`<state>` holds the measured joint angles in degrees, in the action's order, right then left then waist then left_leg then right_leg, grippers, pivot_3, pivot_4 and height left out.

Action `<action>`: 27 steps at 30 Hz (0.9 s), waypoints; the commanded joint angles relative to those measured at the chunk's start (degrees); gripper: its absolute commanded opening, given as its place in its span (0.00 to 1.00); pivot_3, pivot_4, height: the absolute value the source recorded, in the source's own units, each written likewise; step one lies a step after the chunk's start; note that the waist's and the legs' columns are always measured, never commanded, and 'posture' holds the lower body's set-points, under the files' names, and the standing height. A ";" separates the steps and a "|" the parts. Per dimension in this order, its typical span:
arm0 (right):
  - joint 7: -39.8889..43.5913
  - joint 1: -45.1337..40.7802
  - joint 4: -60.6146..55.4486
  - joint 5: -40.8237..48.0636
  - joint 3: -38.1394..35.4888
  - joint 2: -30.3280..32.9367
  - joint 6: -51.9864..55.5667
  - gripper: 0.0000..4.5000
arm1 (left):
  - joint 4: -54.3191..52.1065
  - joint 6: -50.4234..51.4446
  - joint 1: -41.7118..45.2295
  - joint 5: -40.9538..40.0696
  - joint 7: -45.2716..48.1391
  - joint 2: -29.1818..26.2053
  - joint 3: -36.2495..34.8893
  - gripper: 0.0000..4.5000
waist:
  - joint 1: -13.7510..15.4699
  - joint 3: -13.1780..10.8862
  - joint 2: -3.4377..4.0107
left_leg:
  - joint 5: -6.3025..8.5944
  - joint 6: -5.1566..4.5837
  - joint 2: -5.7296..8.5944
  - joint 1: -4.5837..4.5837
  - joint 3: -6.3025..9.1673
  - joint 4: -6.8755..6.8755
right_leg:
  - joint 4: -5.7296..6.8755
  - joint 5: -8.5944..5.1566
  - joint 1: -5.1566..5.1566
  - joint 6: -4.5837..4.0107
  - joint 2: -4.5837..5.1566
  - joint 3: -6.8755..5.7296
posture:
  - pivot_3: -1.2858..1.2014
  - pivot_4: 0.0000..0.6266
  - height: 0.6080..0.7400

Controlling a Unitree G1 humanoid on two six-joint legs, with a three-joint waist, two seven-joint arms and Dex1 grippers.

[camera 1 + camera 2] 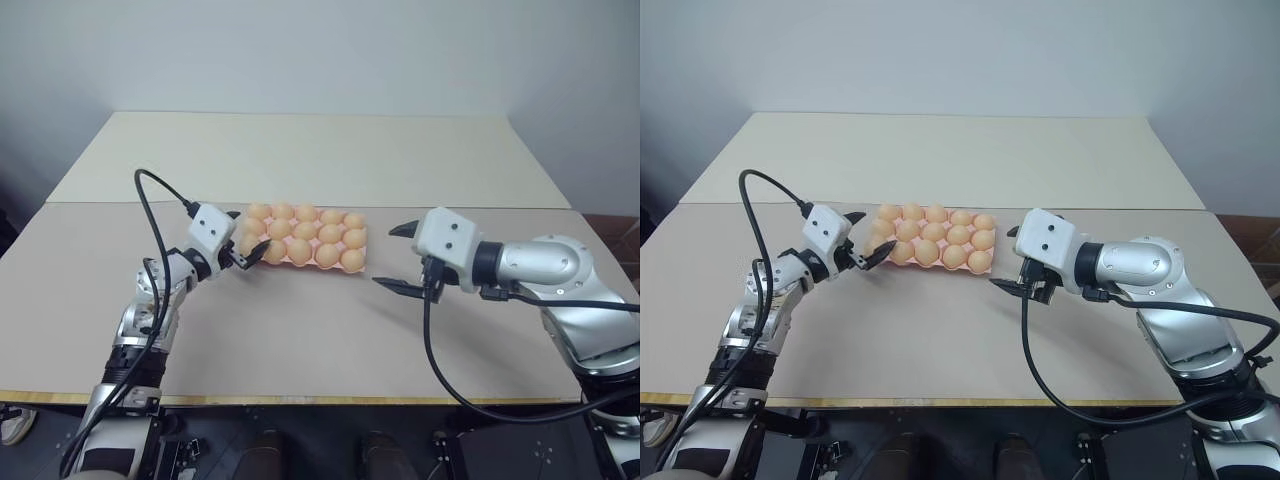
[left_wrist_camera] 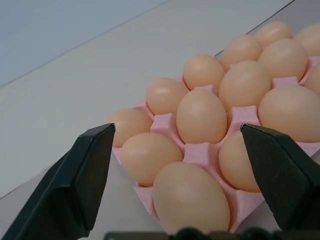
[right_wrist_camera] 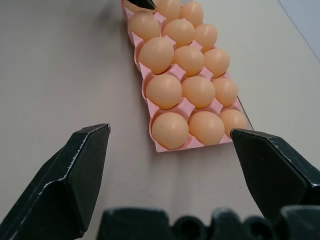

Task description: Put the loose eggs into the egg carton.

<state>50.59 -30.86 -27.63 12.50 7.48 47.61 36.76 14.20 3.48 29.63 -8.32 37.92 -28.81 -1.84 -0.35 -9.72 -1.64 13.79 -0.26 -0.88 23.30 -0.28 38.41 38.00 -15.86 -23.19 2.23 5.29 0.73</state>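
A flat pink egg carton with scalloped edges [image 1: 303,259] lies on the beige matte worktop [image 1: 300,340], near its middle. Smooth orange-tan oval eggs [image 1: 305,231] sit in its cups, three rows of five, every cup that shows being filled.

The left gripper [image 1: 250,250], a white housing with two black fingers [image 2: 80,185], hangs at the carton's left end, its fingers spread wide and holding nothing. In the left wrist view the two fingers flank the nearest corner of the carton, with the corner egg between and just beyond them; whether either finger touches the carton or an egg cannot be told.

The right gripper [image 1: 398,258] stands just off the carton's right end, apart from it, pointing toward it and slightly downward. Its black fingers [image 3: 65,185] are likewise spread wide and empty; in the right wrist view the carton runs away lengthwise between them.

A second, paler worktop panel [image 1: 300,150] adjoins the far edge, against a plain grey wall [image 1: 300,50].
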 commanded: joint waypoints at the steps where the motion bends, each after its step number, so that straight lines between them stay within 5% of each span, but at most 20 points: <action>1: -0.37 -0.73 -0.88 -0.05 -2.14 0.49 -1.39 1.00 | -5.24 -2.22 -2.00 -2.79 2.53 -1.30 -2.34 0.96 | -0.22 0.00 0.00 | 0.00 -0.01 -0.01 0.00 -0.01 0.00 | 0.00 0.00 0.00 0.00 0.00 0.01 | 0.52 0.24 1.00; 11: 2.71 0.76 1.04 1.55 -5.31 3.49 -3.12 1.00 | -31.39 10.23 -18.58 -22.07 17.73 -16.04 -14.52 0.96 | -0.51 -0.01 0.03 | 0.01 -0.02 -0.14 -0.03 -0.01 -0.04 | -0.02 0.00 -0.01 0.00 -0.01 0.03 | 0.52 0.24 1.00; 16: 7.01 2.74 4.92 2.49 -9.56 8.12 -5.95 1.00 | -37.04 13.87 -29.32 -25.50 23.84 -24.56 -25.62 0.96 | -0.26 -0.01 0.03 | 0.01 -0.02 -0.13 -0.14 -0.02 -0.03 | -0.07 -0.01 0.13 0.01 0.00 0.02 | 0.52 0.24 1.00; 27: 20.78 7.28 9.81 11.27 -19.22 16.67 -9.61 1.00 | -42.28 20.31 -43.91 -27.14 32.13 -29.99 -50.23 0.96 | -0.53 -0.02 0.05 | 0.04 -0.06 -0.18 -0.16 -0.10 -0.05 | -0.11 -0.01 0.12 0.00 -0.07 0.03 | 0.52 0.24 1.00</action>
<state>69.72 -23.18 -17.90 21.84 -9.08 63.03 28.18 -25.87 22.83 -13.83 -34.14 68.92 -58.12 -47.96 -0.88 -9.75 -1.59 13.83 -0.32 -1.05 23.09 -0.39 38.36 37.88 -15.87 -23.04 2.23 5.22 0.77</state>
